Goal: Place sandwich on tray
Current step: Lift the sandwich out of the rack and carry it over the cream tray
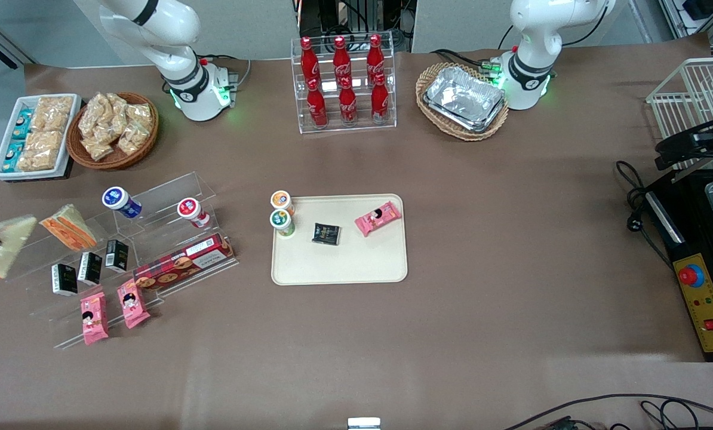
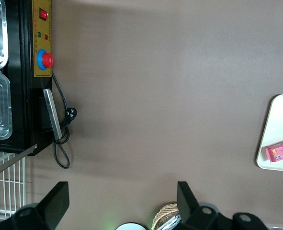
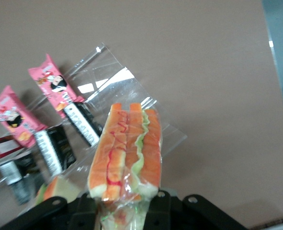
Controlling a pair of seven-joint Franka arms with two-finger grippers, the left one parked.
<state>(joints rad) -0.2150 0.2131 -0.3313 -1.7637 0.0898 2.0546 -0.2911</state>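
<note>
— Where was the sandwich [image 3: 126,152]?
— In my pincer [image 3: 127,203], clamped on its wrapped base, raised above the clear rack [image 1: 123,251] at the working arm's end of the desk [image 1: 512,251], well apart from the tray [image 1: 338,263]

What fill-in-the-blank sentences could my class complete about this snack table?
1. The end effector is shut on the ____.
2. The Coca-Cola rack holds ____ red bottles.
3. Beside the black packet on the tray lies a ____ snack pack.
4. The basket beside the rack holds ____ trays.

Missing words: sandwich; six; pink; foil
</note>
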